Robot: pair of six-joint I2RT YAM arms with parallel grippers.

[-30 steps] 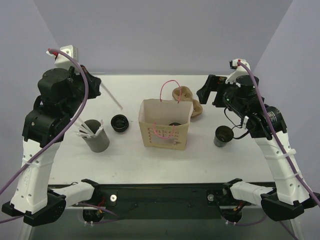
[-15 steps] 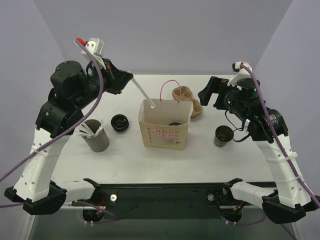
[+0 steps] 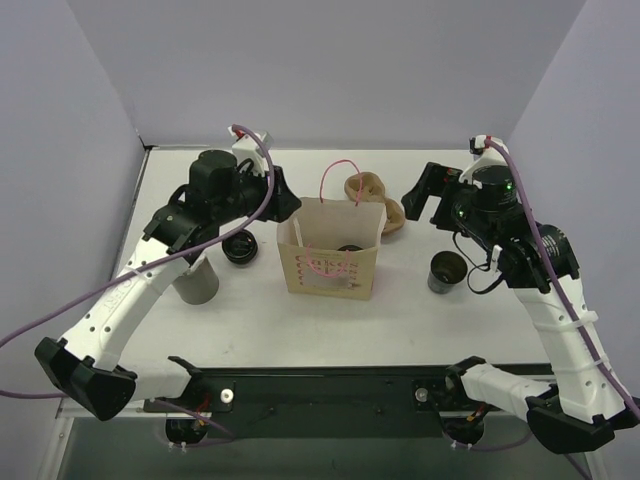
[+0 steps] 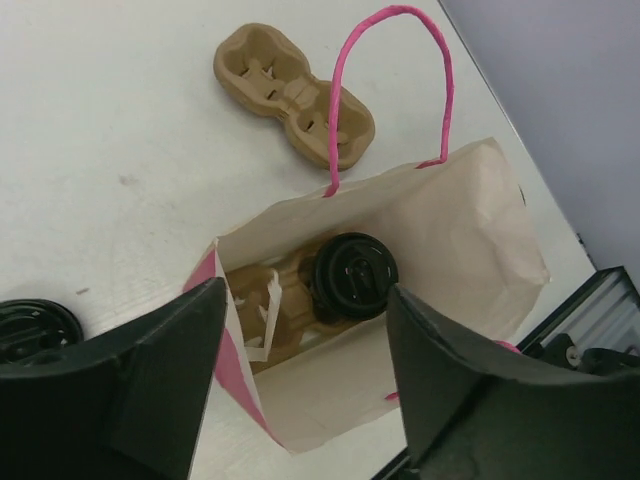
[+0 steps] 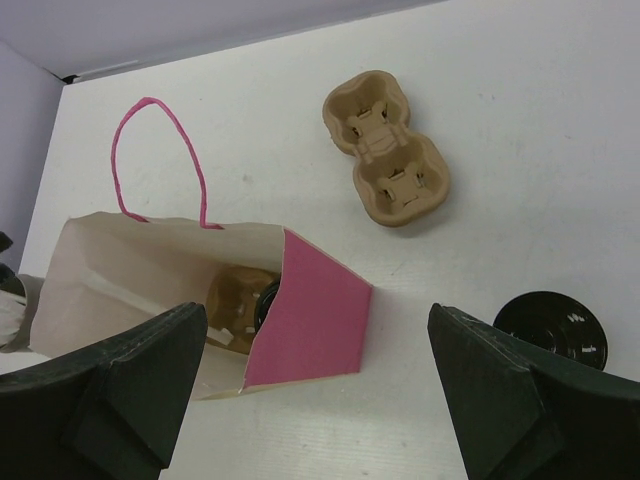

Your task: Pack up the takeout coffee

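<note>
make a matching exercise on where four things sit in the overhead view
Things:
1 takeout coffee
2 loose cup carrier
3 dark-inside cup
4 tall grey cup

Places:
a right of the paper bag
b inside the bag
c left of the bag
d on the far side of the bag

Pairs: 1-b, 2-d, 3-a, 4-c

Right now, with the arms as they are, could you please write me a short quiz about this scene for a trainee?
1. True or false: the takeout coffee stands inside the paper bag.
2. Which lies outside the bag? A: cardboard cup carrier; B: spoon; C: plate.
3. Fill in: the bag's handle is ____ in colour.
Key: 1 true; 2 A; 3 pink.
</note>
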